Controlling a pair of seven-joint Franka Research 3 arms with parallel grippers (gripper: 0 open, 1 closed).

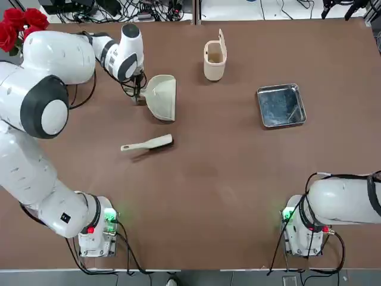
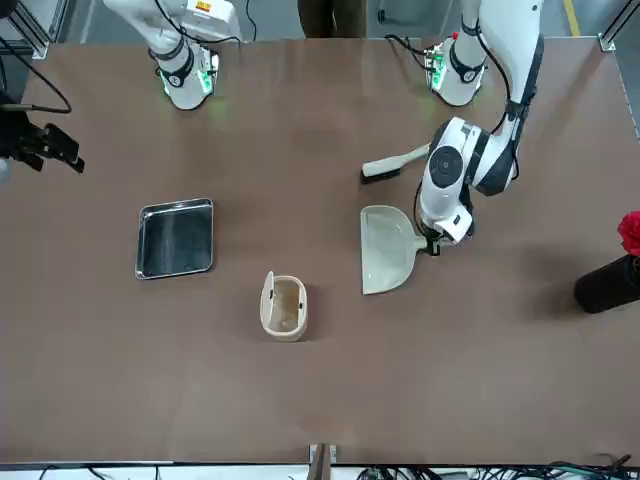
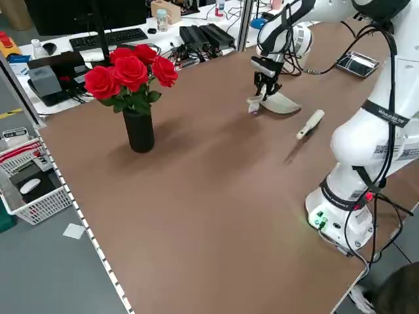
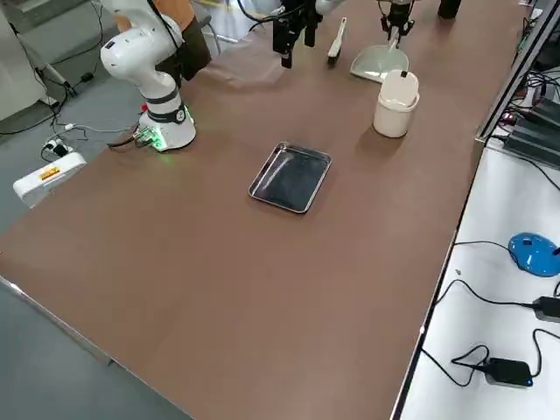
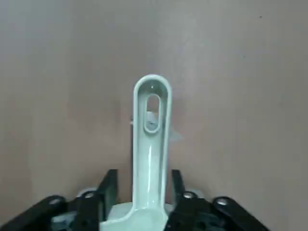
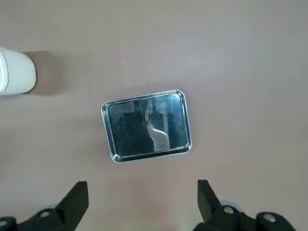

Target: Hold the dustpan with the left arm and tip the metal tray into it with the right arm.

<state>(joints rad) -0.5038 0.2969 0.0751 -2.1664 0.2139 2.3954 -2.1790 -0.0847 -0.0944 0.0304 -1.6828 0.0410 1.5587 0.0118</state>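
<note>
Black vase (image 2: 608, 284) with red roses (image 1: 19, 27): located to the left of the left gripper, near the table's left side.

Left gripper (image 5: 145, 177): positioned at the handle of the dustpan. Its two fingers are spread, one on each side of the handle, with a gap visible on both sides. State: released; the handle lies between the fingers but is not clamped.

Hand brush (image 1: 149, 144): on the table (image 1: 196, 196), on the robot-base side of the left gripper and near it. The pale handle points left; the dark bristles are at the right end.

Dustpan (image 1: 161, 98): on the table, directly at the left gripper. The short handle is between the fingers and the wide scoop extends to the right of them.

Cream cup (image 1: 215, 59): upright on the table, right of the left gripper and slightly farther from the robot bases, past the dustpan. The flap is raised.

Metal tray (image 1: 281, 106): flat on the table, well apart from the left gripper on its right side. It lies in view ahead of the right gripper's fingers and is not touched by them. The shiny floor of the tray shows reflections.

Right gripper (image 6: 143, 184): raised above the table, roughly over the tray. Its fingers are wide apart with nothing between them. State: released.
</note>
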